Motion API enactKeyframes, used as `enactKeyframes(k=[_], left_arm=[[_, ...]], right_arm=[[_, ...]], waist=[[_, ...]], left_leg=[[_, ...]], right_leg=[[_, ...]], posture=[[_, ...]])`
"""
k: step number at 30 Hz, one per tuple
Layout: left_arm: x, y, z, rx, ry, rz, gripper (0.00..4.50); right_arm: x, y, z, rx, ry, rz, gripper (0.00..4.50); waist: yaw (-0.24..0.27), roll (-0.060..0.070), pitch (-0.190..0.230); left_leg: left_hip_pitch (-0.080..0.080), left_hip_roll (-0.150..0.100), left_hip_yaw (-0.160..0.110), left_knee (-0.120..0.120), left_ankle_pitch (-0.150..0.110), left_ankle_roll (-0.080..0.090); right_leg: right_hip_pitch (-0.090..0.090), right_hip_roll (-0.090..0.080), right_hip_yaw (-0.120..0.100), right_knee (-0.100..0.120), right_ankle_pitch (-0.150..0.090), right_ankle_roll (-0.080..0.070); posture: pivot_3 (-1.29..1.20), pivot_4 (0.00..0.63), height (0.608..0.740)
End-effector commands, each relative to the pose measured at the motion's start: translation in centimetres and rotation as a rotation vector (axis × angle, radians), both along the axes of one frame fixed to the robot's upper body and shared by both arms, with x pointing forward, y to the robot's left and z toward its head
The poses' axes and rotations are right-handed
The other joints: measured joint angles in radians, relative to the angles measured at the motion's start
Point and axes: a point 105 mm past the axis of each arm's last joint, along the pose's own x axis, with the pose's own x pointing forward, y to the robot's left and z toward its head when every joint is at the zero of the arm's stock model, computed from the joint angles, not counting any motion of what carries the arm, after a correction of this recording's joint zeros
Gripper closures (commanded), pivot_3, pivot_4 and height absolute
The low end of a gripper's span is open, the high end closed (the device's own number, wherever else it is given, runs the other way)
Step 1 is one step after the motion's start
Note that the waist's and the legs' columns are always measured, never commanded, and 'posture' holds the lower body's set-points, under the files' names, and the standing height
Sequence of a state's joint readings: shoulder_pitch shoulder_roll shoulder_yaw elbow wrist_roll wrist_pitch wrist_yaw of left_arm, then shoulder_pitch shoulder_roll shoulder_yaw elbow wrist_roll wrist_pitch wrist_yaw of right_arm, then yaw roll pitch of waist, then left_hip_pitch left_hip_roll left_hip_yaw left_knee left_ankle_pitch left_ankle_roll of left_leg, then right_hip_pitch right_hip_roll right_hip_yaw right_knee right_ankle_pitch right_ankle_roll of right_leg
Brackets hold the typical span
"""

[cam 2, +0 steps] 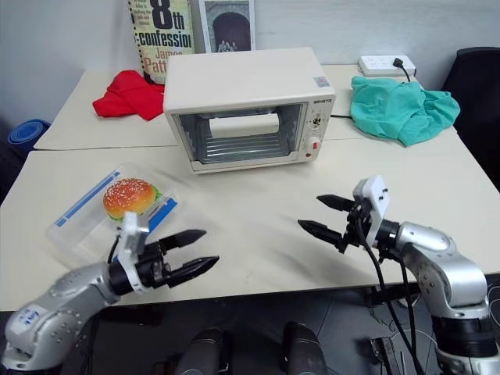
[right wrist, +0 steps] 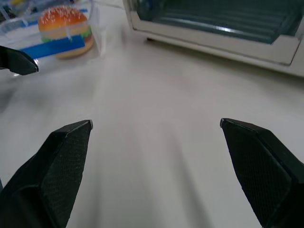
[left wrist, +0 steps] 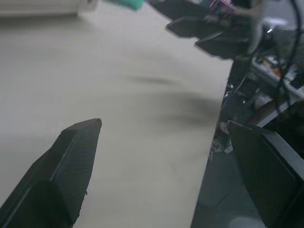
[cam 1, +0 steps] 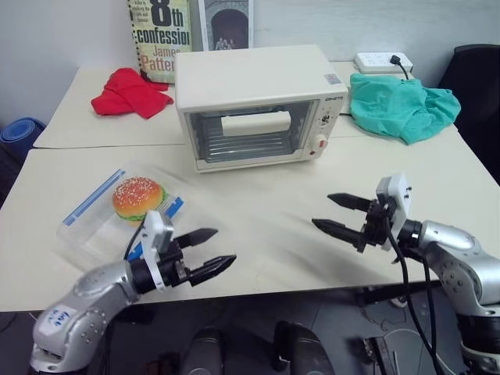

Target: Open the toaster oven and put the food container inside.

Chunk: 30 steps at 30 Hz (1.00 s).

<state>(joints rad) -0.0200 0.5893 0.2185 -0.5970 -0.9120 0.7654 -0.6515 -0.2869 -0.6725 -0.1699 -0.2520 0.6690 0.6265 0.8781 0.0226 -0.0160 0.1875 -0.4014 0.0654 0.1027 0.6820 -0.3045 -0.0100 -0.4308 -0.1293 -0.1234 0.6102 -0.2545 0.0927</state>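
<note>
Black fingers of both claws are spread wide, holding nothing. Right claw [cam 1: 340,213] sits at lower right, nearer the closed oven [cam 1: 258,105] at top middle. Left claw [cam 1: 209,250] is just beside the box [cam 1: 117,211], lower left.

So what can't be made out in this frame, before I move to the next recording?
- Toaster oven: knob markings too small in the head views; cut off by the edge in the right wrist view.
- Food container: its near corner is hidden behind the left tool in the left eye view.
- Book behind the oven: cut by the top edge, partly hidden by the oven.
- Right tool: blurred in the left wrist view.
</note>
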Motion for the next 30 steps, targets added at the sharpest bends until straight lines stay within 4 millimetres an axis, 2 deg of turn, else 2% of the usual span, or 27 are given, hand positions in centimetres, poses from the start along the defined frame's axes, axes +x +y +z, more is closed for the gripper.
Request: enactKeyframes(k=[1, 3, 6, 9, 13, 17, 21, 26, 30], left_arm=[[-0.4, -1.0, 4.9, -0.044, -0.149, -0.075, 0.02], [-0.4, -1.4, 6.6, -0.039, -0.2, -0.101, 0.02], [-0.2, -1.6, 8.1, -0.015, -0.246, -0.12, 0.02], [-0.2, -1.2, 9.7, 0.009, -0.285, -0.125, 0.02], [0.0, -0.3, 10.7, 0.069, -0.319, -0.089, 0.02], [0.2, 0.6, 11.4, 0.089, -0.337, -0.052, 0.02], [1.2, 1.6, 11.4, 0.143, -0.354, 0.03, 0.02], [2.1, 2.2, 11.0, 0.157, -0.355, 0.084, 0.02], [2.7, 2.5, 11.5, 0.151, -0.373, 0.115, 0.02]], right_arm=[[2.5, 0.5, 4.3, 0.093, -0.093, -0.037, 0.0], [4.3, 1.1, 5.7, 0.129, -0.11, -0.064, 0.0], [6.3, 2.1, 6.8, 0.146, -0.114, -0.083, 0.0], [8.1, 3.9, 7.2, 0.134, -0.111, -0.069, 0.0], [9.4, 5.4, 7.0, 0.088, -0.115, -0.041, 0.0], [9.6, 6.5, 7.2, 0.086, -0.128, 0.006, 0.0], [9.4, 7.4, 7.9, 0.102, -0.148, 0.051, 0.0], [8.7, 8.5, 9.1, 0.144, -0.181, 0.132, 0.0], [8.0, 8.9, 9.1, 0.144, -0.188, 0.178, 0.0]], waist=[[-0.002, 0.0, 0.0], [-0.005, 0.0, 0.0], [-0.008, 0.0, 0.0], [-0.013, 0.0, 0.0], [-0.026, 0.0, 0.0], [-0.027, 0.0, 0.0], [-0.027, 0.0, 0.0], [-0.028, 0.0, 0.0], [-0.028, 0.0, 0.0]], left_leg=[[0.0, 0.0, 0.0, 0.0, 0.0, 0.0], [0.001, 0.0, 0.002, 0.0, 0.001, 0.0], [0.002, 0.0, 0.002, -0.002, 0.002, -0.002], [0.001, 0.0, 0.002, -0.002, 0.005, -0.007], [-0.003, 0.0, 0.005, -0.002, 0.005, -0.006], [-0.003, 0.0, 0.007, -0.003, 0.005, -0.006], [-0.003, 0.0, 0.008, -0.003, 0.005, -0.007], [-0.003, 0.001, 0.011, -0.003, 0.005, -0.008], [-0.003, 0.001, 0.014, -0.003, 0.005, -0.008]], right_leg=[[0.0, 0.0, 0.0, 0.0, 0.0, 0.0], [0.0, 0.0, 0.002, 0.001, 0.001, 0.001], [0.0, 0.002, 0.003, 0.001, 0.001, 0.0], [0.0, 0.003, 0.003, 0.003, 0.0, 0.0], [-0.004, 0.003, 0.005, 0.002, 0.001, 0.002], [-0.006, 0.004, 0.007, 0.002, 0.001, 0.002], [-0.008, 0.004, 0.009, 0.003, 0.001, 0.002], [-0.011, 0.004, 0.012, 0.006, 0.001, 0.002], [-0.013, 0.004, 0.015, 0.007, 0.001, 0.002]], posture=[[0.0, 0.15, 0.74], [0.0, 0.15, 0.74], [0.0, 0.15, 0.74], [0.0, 0.15, 0.74], [0.0, 0.15, 0.74], [0.0, 0.15, 0.74], [0.0, 0.15, 0.74], [0.0, 0.15, 0.74], [0.0, 0.15, 0.74]])
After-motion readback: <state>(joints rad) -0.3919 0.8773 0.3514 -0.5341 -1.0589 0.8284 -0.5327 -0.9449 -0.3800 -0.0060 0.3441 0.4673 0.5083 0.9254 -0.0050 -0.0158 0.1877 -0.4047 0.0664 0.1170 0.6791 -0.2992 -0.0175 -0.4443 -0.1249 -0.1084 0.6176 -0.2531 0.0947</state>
